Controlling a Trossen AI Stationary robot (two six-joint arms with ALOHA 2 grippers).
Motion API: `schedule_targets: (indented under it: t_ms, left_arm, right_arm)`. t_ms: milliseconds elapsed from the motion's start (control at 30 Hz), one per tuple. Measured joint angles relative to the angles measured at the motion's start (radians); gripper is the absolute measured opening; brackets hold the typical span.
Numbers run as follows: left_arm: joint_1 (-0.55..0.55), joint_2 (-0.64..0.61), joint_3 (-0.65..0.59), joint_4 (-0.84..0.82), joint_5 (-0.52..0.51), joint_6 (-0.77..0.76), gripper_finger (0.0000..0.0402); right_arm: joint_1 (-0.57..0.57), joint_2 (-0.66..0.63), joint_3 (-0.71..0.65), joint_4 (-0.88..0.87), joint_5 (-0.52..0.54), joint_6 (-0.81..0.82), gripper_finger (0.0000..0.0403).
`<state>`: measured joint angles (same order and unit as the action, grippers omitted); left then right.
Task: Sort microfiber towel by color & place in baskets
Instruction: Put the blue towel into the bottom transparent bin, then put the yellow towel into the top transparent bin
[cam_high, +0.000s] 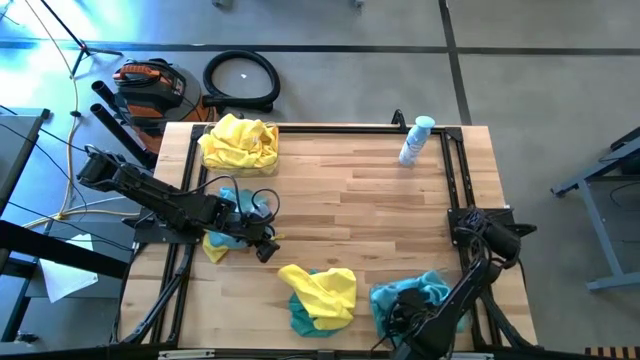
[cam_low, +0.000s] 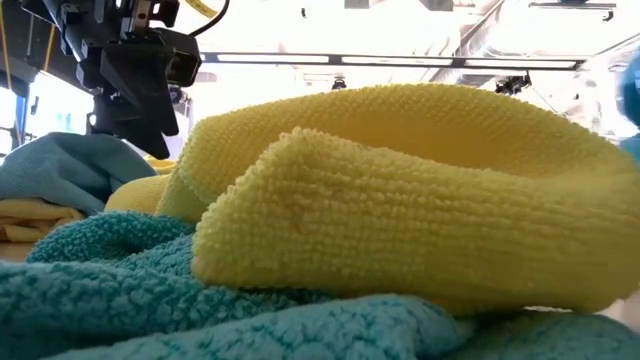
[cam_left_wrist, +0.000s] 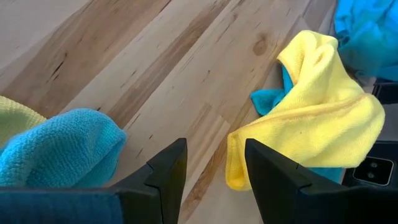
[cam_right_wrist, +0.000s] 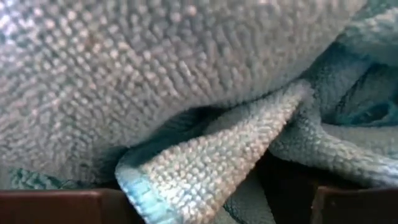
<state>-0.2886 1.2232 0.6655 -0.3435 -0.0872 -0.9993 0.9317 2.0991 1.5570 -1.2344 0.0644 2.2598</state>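
Yellow microfiber towels lie heaped at the table's far left. A yellow towel on a teal one lies near the front edge; it fills the low view. My left gripper hangs open above bare wood, between a teal towel and that yellow towel. My right gripper points down into a teal pile at the near right, fingers wide apart with a teal fold between them. I cannot make out the baskets. My right gripper comes down from above into the teal pile, and a folded edge of teal cloth lies between its spread fingers. Whether the fingers touch the cloth I cannot tell. My left gripper touches nothing.
A white-and-blue spray bottle lies at the far right of the table. More teal and yellow cloth lies under my left arm. Bare wood spreads across the table's middle. Black frame rails run along both sides.
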Motion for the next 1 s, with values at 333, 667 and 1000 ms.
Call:
schedule_targets:
  t_ms: [333, 667, 1000]
  left_arm:
    - [0.0, 0.0, 0.0, 0.0, -0.001, 0.016, 0.0152]
    - [0.0, 0.0, 0.0, 0.001, 0.011, 0.009, 0.0152]
    - [0.0, 0.0, 0.0, 0.006, 0.064, 0.034, 0.0152]
  right_arm:
    - [0.007, 0.007, 0.172, -0.186, -0.029, -0.037, 0.0197]
    - [0.007, -0.009, 0.386, -0.335, 0.026, -0.122, 0.0197]
    - [-0.058, -0.01, 0.421, -0.325, 0.155, -0.246, 0.0197]
